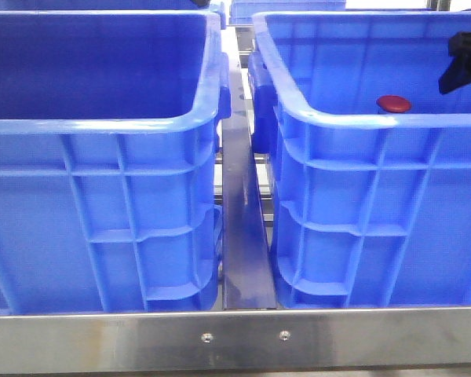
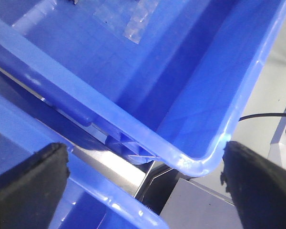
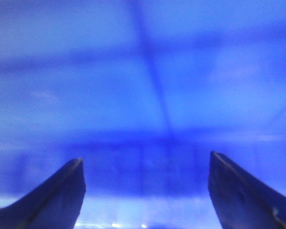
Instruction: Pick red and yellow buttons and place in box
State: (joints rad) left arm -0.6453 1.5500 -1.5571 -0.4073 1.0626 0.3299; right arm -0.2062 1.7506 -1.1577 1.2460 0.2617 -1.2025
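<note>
**Small, slick caps at the bottom of a deep crate**

Only the red button [image 1: 393, 104] shows — a glossy dark dome sitting low inside the right-hand blue crate [image 1: 377, 196], just behind its near rim. The yellow button cannot be found in any view. The right gripper [image 3: 145, 191] hangs inside that same crate, fingers spread wide with nothing between them; in the front view its dark body [image 1: 465, 61] sits beyond the red cap and off to the side, well apart from it. Its wrist view is blurred blue plastic, so the button does not appear ahead of the fingers.

The left gripper [image 2: 148, 191] is also spread and empty, poised over the corner rim of the left-hand crate [image 1: 102, 118], with the metal rail [image 1: 243, 236] between the two crates below it.

Judging by its look, the red cap is light, rigid and slippery — a rounded top offers the pads little purchase. A hold across its sides, low on the edge rather than on the crown, seems safest; pinched high, it would likely squirt out.
</note>
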